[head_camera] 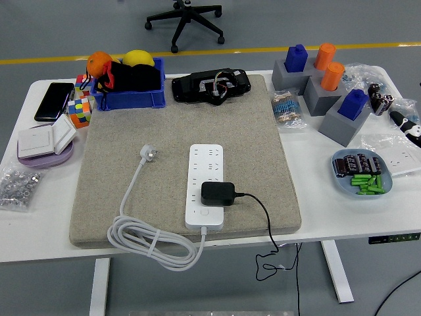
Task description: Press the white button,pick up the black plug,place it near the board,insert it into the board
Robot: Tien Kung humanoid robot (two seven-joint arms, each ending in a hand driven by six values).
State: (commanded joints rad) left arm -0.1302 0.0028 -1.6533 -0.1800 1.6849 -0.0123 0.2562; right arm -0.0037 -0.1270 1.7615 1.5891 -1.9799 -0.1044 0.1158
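One robot hand [409, 126] peeks in at the right edge of the frame, can't tell its fingers from here. Black plug [218, 193] sits on the white power strip [206, 186], mid-frame on the mat [131, 131].

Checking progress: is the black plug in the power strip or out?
In. The black plug sits flat on the white power strip, near its button end, cord trailing off right.
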